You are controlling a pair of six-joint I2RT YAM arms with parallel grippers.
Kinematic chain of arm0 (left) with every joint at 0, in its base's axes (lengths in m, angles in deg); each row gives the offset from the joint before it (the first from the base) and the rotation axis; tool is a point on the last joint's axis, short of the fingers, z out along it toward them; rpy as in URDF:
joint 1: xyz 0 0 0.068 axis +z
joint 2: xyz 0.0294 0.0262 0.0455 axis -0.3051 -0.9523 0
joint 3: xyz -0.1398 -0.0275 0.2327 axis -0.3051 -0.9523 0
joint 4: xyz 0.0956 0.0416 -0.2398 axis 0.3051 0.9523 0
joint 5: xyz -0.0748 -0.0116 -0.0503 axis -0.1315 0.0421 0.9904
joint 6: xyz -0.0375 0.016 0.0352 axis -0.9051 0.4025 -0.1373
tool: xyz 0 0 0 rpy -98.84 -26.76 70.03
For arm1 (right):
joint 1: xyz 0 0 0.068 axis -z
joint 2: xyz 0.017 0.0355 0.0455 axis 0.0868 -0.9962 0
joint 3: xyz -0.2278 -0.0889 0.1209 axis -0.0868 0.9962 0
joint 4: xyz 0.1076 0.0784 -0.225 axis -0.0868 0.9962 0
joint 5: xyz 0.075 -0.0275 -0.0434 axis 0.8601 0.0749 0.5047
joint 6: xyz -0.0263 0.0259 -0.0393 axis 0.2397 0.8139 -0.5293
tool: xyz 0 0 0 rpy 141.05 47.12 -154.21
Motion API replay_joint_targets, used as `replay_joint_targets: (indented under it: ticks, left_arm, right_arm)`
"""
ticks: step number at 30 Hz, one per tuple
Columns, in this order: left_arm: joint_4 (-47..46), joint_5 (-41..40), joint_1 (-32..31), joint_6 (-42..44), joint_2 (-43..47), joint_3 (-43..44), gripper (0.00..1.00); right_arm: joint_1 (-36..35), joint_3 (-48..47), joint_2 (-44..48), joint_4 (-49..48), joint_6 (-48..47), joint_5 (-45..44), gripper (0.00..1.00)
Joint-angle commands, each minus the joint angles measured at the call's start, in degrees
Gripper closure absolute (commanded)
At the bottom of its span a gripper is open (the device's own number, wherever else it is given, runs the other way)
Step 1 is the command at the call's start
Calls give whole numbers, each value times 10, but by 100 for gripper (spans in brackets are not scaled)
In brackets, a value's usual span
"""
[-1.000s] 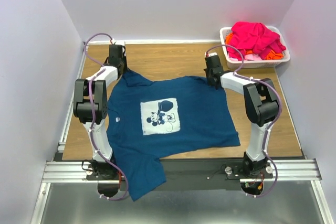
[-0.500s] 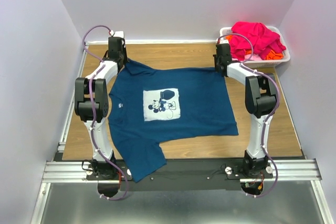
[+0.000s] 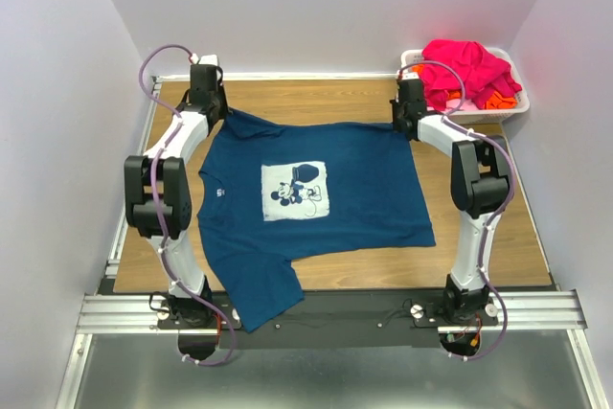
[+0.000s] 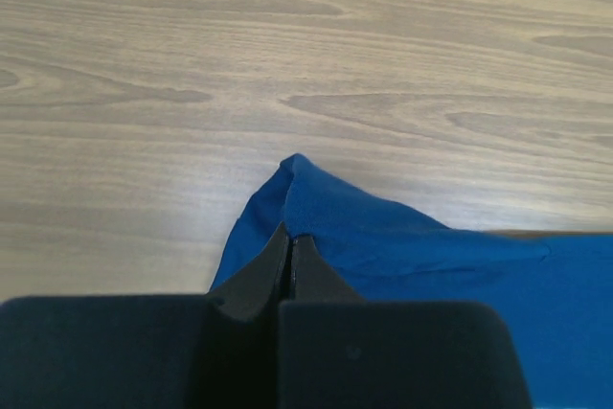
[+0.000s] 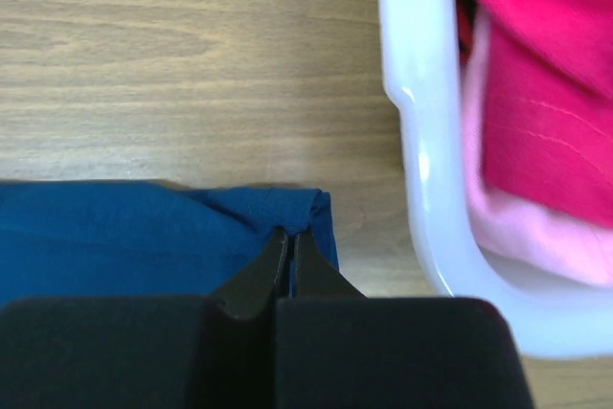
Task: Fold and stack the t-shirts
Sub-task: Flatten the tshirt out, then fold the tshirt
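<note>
While the desk (image 3: 316,98) fills most of the top view, a blue t-shirt (image 3: 364,198) lies spread flat across its middle. It is print side up, with the neck toward the left arm and the hem toward the right arm. One sleeve droops off the near desk edge onto the metal rail (image 3: 536,308). A white basket (image 3: 469,118) sits at the far right corner of the desk, heaped with a pink t-shirt (image 3: 465,64). Some orange cloth (image 3: 498,100) shows under the pink. A pale square cartoon print (image 3: 294,191) is on the chest of the blue t-shirt. Both arms are stretched out to the far side of the desk. The left gripper (image 4: 290,237) is closed, pinching the far left corner of the blue t-shirt, and the cloth rises in a small peak at the fingertips. The right gripper (image 5: 290,235) is closed, pinching the far right corner. That corner is just beside the basket wall, with a strip of bare wood between them.
</note>
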Motion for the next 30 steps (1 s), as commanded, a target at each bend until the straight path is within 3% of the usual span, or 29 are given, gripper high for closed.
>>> replay_joint_targets:
  ticks: [1, 10, 30]
  left_arm:
    - [43, -2, 3, -20, 69, -25, 100]
    - [104, 2, 4, -42, 154, -93, 100]
    - [141, 58, 5, -116, 337, -252, 100]
  right_arm:
    - [4, 19, 44, 11, 4, 10, 99]
    - [3, 52, 90, 54, 26, 24, 99]
    - [4, 155, 180, 73, 68, -52, 99]
